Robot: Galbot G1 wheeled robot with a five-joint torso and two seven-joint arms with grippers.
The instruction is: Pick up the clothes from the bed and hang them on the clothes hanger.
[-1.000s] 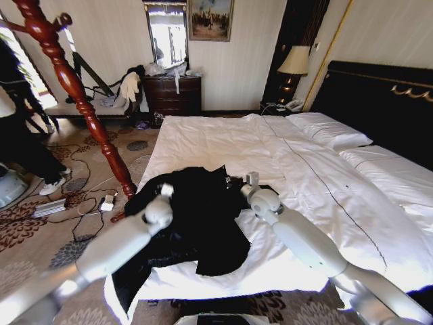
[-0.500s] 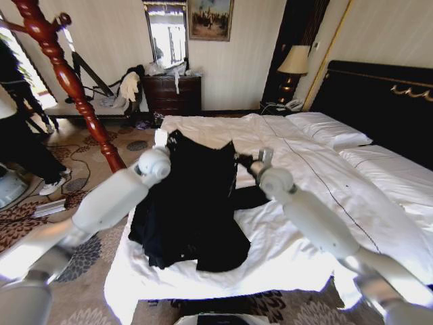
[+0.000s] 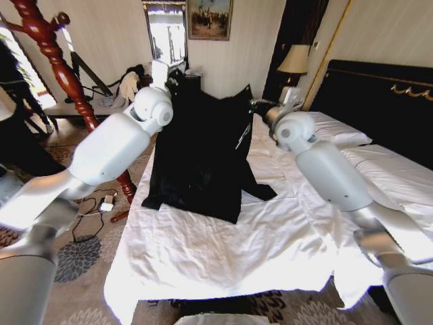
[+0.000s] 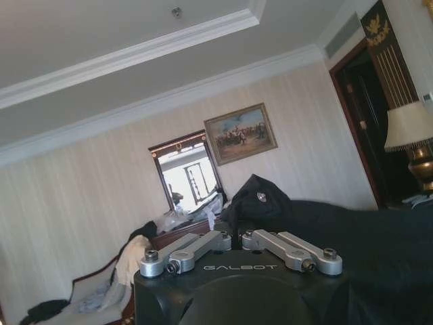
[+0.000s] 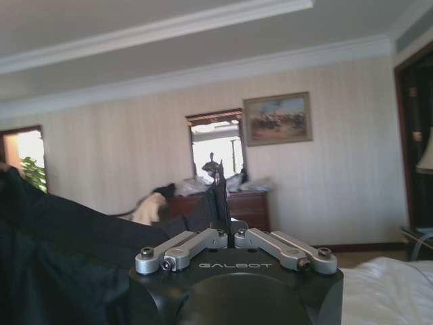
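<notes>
Both my arms are raised over the bed (image 3: pixel 203 250), and between them hangs the black jacket (image 3: pixel 203 145) — lifted by its top edge, its lower hem just brushing or barely clear of the white sheet; I cannot tell which. My left gripper (image 3: pixel 161 71) pinches one upper corner of the jacket near the mirror side; in my left wrist view the linkage of that gripper (image 4: pixel 238 238) is drawn in on a bunched knot of dark cloth. My right gripper (image 3: pixel 260 106) holds the other upper corner, and in my right wrist view a peak of black fabric stands pinched between the closed jaws of that gripper (image 5: pixel 231 233).

To do this well, I judge I should keep both pinches firm and level, hold the top edge taut so the limp cloth does not fold on itself, and get the hem fully clear of the sheet before swinging toward the turned red-brown wooden clothes stand (image 3: pixel 57 64) on my left — a trailing sleeve could snag on the bed corner.

Wrinkled white sheets cover the wide bed, with pillows (image 3: pixel 338 132) by the black headboard (image 3: pixel 379 95). Beyond stand a dark dresser (image 3: pixel 152 91) under a mirror (image 3: pixel 168 34), a framed painting (image 3: pixel 210 19), a bedside lamp (image 3: pixel 294 62), and cables (image 3: pixel 84 210) on the patterned carpet
</notes>
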